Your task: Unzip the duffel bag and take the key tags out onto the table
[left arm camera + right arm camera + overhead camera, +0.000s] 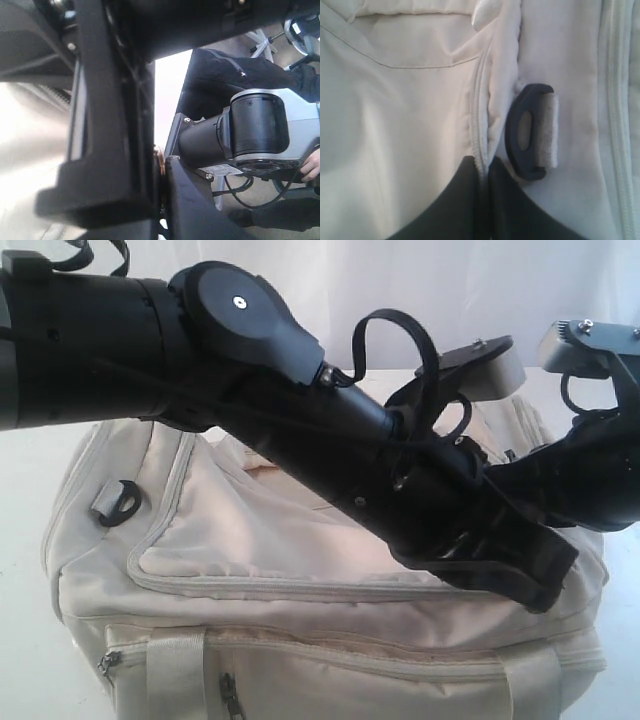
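The white desk [18, 640] carries the cream bag [250, 550], which fills most of the exterior view and lies on its side with its front zips closed. The left arm [300, 420] slants across the top of the bag from the upper left, and the right arm [590, 480] comes in over the bag's right end. The left gripper [160, 172] is closed, its black fingers [100, 190] pressed together. A small brass-coloured bit [159, 156] shows in the seam where they meet, and what it is cannot be told. The right gripper [484, 192] is closed too, with its dark tips meeting on the bag's zip seam [479, 125]. Whether cloth is nipped between them cannot be told. Just beside those tips a black ring [525, 132] hangs in a short webbing loop sewn to the bag.
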Robot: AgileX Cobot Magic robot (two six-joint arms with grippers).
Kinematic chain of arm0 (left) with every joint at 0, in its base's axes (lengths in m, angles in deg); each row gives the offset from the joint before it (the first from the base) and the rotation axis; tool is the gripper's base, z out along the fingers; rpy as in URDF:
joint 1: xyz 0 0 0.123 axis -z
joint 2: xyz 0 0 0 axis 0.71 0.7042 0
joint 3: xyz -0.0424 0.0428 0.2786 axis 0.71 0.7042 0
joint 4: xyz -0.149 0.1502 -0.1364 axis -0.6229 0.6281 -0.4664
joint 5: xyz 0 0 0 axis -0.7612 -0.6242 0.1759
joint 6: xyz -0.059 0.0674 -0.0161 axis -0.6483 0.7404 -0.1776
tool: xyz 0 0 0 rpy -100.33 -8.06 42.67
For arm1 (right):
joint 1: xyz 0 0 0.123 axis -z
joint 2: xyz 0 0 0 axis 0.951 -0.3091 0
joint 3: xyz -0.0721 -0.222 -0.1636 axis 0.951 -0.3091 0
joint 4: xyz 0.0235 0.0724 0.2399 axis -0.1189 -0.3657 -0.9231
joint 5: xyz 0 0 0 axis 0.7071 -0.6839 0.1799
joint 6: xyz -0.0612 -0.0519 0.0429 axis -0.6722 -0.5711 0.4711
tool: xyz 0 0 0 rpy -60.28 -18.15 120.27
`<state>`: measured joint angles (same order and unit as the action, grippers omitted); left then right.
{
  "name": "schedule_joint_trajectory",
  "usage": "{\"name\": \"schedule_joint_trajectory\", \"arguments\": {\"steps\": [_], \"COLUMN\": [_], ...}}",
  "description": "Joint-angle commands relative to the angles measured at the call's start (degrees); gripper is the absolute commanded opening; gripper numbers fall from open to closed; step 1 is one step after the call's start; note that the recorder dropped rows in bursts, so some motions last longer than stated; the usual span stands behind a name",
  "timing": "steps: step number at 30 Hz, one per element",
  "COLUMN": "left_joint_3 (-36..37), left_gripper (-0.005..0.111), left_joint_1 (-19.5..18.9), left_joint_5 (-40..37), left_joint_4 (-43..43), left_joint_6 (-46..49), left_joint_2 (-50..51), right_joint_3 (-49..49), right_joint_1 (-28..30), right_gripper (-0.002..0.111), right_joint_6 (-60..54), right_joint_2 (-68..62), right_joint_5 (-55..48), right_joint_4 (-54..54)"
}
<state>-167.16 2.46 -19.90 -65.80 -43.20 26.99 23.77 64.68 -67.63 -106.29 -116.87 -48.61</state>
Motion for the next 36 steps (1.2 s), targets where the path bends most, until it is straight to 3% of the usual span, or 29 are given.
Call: {"name": "schedule_joint_trajectory", "arguments": {"steps": [1, 10, 17, 23, 31, 36], "left_joint_3": [0.23, 0.31, 0.31, 0.31, 0.21, -0.15], "left_gripper": [0.000, 0.000, 0.000, 0.000, 0.000, 0.000], "left_joint_1": [1.81, 4.41, 4.41, 4.41, 4.41, 4.41], "left_joint_5": [-12.03, -13.96, -18.47, -19.26, -2.97, -0.44], "left_joint_4": [-8.12, 12.81, 20.83, 22.25, 21.49, 11.22], "left_joint_6": [2.02, -8.84, -11.87, -11.83, -10.37, -4.50], "left_joint_2": [-1.04, -1.04, -1.04, -1.30, -3.83, -4.86], "right_joint_3": [0.67, 1.43, 1.53, 1.53, 1.40, 1.41], "right_joint_1": [0.47, 0.47, 0.47, 0.57, 0.57, 0.57], "right_gripper": [0.000, 0.000, 0.000, 0.000, 0.000, 0.000], "right_joint_6": [-0.09, -0.09, 0.05, 6.26, 7.49, 8.71], "right_joint_2": [0.08, 0.08, 1.39, 3.70, 3.95, 3.95], "right_joint_5": [5.81, 5.82, 6.25, 6.91, 6.91, 7.07], "right_joint_4": [1.50, 1.72, 3.08, 9.42, 10.28, 10.28]}}
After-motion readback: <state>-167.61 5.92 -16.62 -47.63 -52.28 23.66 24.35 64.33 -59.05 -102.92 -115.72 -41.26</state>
